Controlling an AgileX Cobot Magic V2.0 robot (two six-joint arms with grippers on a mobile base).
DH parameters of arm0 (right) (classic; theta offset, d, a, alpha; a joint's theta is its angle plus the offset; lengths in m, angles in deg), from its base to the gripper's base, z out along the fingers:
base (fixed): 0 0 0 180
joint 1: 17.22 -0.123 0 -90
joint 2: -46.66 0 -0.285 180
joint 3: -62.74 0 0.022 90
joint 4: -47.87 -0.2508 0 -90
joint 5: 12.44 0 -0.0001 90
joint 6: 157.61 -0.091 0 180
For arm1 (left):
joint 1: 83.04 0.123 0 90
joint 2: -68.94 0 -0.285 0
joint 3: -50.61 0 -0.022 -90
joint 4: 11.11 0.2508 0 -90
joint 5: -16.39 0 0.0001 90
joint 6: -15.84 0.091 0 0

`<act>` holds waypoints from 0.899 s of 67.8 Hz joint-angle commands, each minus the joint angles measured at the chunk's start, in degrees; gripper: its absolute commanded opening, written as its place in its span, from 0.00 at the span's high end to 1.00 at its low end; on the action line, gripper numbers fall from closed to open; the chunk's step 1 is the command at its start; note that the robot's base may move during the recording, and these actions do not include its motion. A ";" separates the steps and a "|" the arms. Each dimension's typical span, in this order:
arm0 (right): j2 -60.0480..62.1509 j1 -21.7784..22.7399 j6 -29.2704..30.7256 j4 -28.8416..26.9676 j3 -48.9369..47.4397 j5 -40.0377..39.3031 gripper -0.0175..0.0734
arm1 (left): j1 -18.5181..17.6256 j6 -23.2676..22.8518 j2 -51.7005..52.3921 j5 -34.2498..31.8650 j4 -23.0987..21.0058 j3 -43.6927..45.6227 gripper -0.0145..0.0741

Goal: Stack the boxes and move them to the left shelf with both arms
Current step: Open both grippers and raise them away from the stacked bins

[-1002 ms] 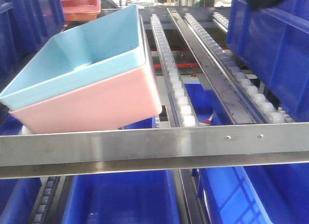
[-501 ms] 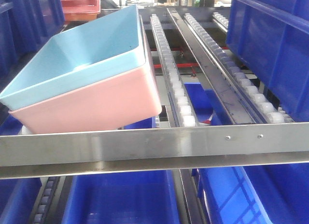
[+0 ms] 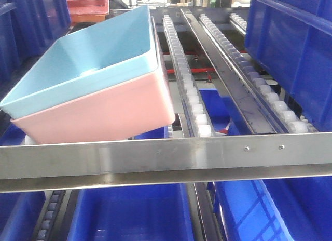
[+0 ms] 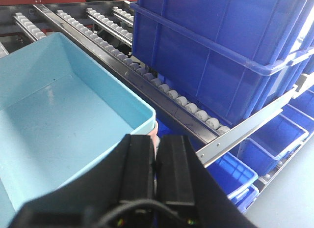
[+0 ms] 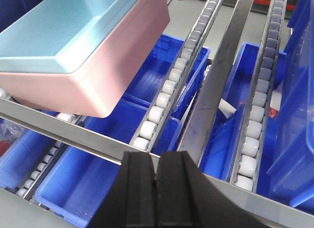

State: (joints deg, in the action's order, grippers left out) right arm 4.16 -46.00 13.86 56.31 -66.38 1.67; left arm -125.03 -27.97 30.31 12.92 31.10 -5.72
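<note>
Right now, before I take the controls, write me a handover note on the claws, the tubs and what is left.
Left claw: shut, empty, just in front of the tubs' near corner.
Right claw: shut, empty, hovering in front of the steel roller rack's flat front bar.
Light teal-blue plastic tub is nested inside the salmon-pink plastic tub; the pair sits on the rack, tilted, against the front bar.
Done: stacked, placed, released.
Left: seemingly only pulling both arms clear.

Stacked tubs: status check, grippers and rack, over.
Both grippers shut, empty: left gripper, right gripper. Teal tub nested in pink tub, resting on roller rack behind front bar. Dark blue crate occupies right lane.
</note>
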 commanded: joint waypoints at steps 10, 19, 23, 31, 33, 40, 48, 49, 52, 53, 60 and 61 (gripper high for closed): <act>0.22 0.21 0.01 0.82 -1.60 -4.94 0.75 | -0.17 -0.07 -0.14 -4.47 -3.50 1.25 0.84; 0.22 0.21 0.01 0.82 -1.60 -4.94 0.75 | -0.17 18.23 -0.14 -4.48 -25.57 0.73 0.84; 0.22 0.21 0.01 0.82 -1.60 -4.94 0.75 | -0.17 29.71 -0.14 -4.69 -34.71 0.73 0.84; 0.22 0.21 0.01 0.82 -1.60 -4.94 0.75 | 1.89 42.53 0.63 -4.46 -43.53 0.73 0.84; 0.22 0.21 0.01 0.82 -1.60 -4.94 0.75 | 2.92 43.80 1.17 -4.19 -43.98 0.73 0.84; 0.22 0.21 0.01 0.82 -1.60 -4.99 0.75 | 8.21 43.80 3.88 -1.40 -44.41 0.66 0.84; 0.22 0.21 0.01 0.82 -1.60 -4.99 0.75 | 15.27 43.80 8.19 4.02 -44.52 0.66 0.84; 0.22 0.21 0.01 0.82 -1.60 -4.99 0.75 | 16.02 43.80 8.94 4.86 -44.65 0.66 0.84; 0.22 0.21 0.01 0.82 -1.60 -4.99 0.75 | 19.00 43.80 10.97 6.46 -44.63 0.43 0.84; 0.22 0.21 0.01 0.82 -1.60 -4.99 0.75 | 20.16 43.80 11.75 6.72 -44.65 0.21 0.84; 0.22 0.21 0.01 0.82 -1.60 -4.99 0.75 | 27.07 43.80 16.30 6.20 -45.98 -2.90 0.84; 0.22 0.21 0.01 0.82 -1.60 -4.99 0.75 | 27.80 43.80 17.17 6.12 -46.35 -3.37 0.84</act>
State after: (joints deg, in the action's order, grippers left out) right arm 4.16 -46.00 13.86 56.31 -66.38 1.67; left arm -100.84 15.84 45.27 23.08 -13.57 -9.04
